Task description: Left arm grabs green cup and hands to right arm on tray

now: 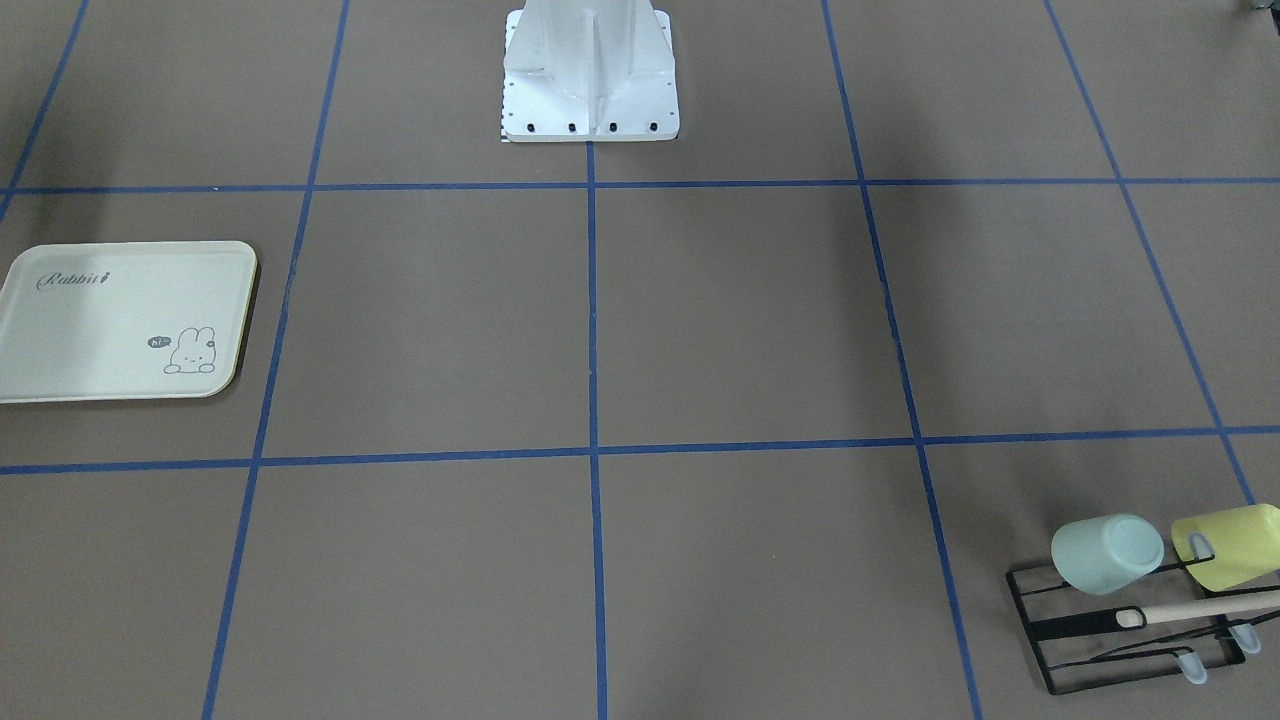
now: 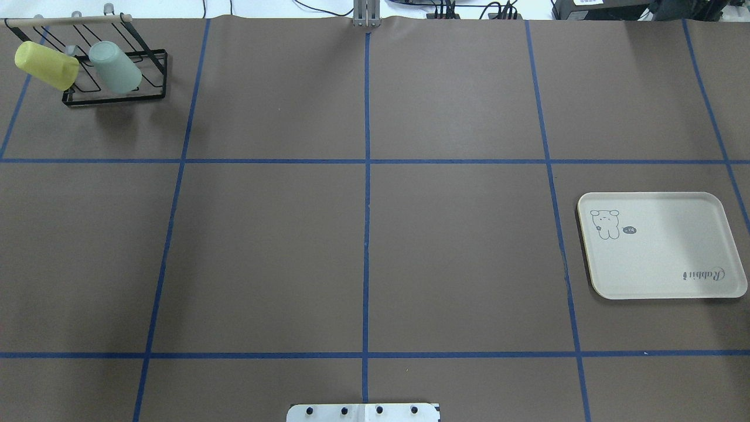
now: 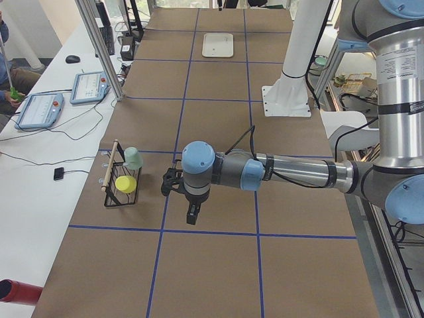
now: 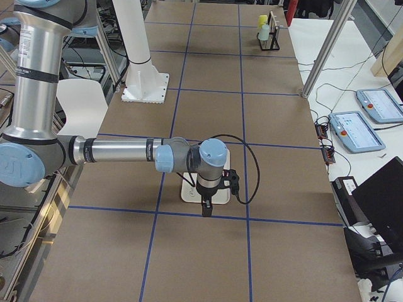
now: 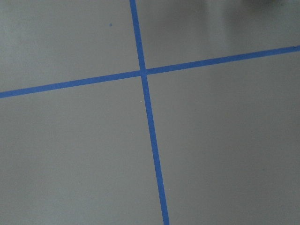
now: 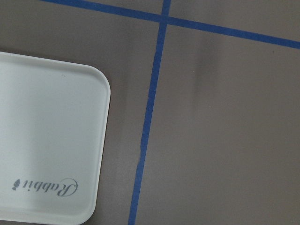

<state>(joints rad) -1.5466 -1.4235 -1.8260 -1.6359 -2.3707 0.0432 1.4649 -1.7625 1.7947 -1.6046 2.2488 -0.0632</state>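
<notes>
The pale mint green cup (image 1: 1105,555) (image 2: 115,67) (image 3: 133,158) hangs tilted on a black wire rack (image 2: 117,97) at the table's far left corner. The cream tray (image 2: 662,246) (image 1: 100,320) (image 6: 47,140) lies bare on the robot's right. My left gripper (image 3: 192,218) shows only in the exterior left view. It hangs pointing down over the table, a short way from the rack, and I cannot tell if it is open. My right gripper (image 4: 206,209) shows only in the exterior right view, hanging over the tray's near edge, state unclear.
A yellow-green cup (image 1: 1235,545) (image 2: 45,64) hangs beside the green one, under a wooden rod (image 1: 1200,608) on the rack. The white robot pedestal (image 1: 590,70) stands at the middle of the table's near edge. Blue tape lines grid the brown surface. Tablets (image 3: 40,109) and cables lie on a side bench.
</notes>
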